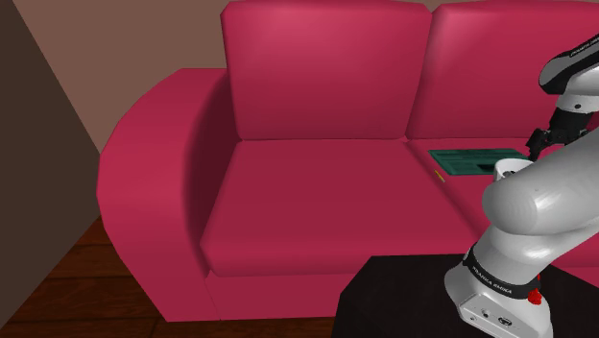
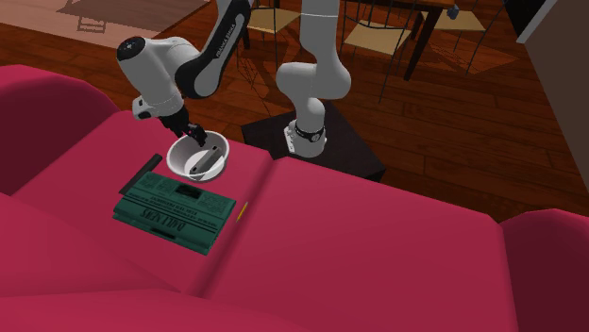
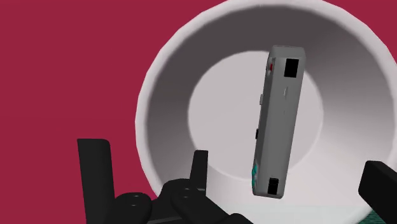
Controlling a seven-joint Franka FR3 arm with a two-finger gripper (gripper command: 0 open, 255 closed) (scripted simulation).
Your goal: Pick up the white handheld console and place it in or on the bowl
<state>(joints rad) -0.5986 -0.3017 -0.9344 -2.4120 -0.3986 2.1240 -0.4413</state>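
Your placing step looks all but finished. The grey handheld console [image 3: 278,121] lies inside the white bowl [image 3: 164,105], and from the second exterior view it seems to lean along the inner wall rather than lie flat on the bottom.

The gripper [image 2: 193,133] hangs just above the bowl, over the rim on the arm's side. Its fingers [image 3: 94,170] are released and stand wide apart. The console is clear of both, so nothing is being carried.

The bowl sits on the seat cushion of the red sofa [image 2: 378,240], just beside a green printed book [image 2: 175,206]. It is near the seam between the cushions, where a small yellowish stick [image 2: 242,211] lies.

What is left, as I read it, is the retreat:
- Take the hand straight up and away from the bowl.
- Leave the fingers spread as they are.
- Avoid any sideways drift until the fingertips are well above the rim.

The bowl stands on soft upholstery, not a firm surface, so a light knock on its edge could rock or slide it. With the console propped against the wall, that could be enough to tip it out.

In the shoulder view the arm's own bulk stands in front of most of the bowl, so judge your clearance from the second exterior view and the wrist view.
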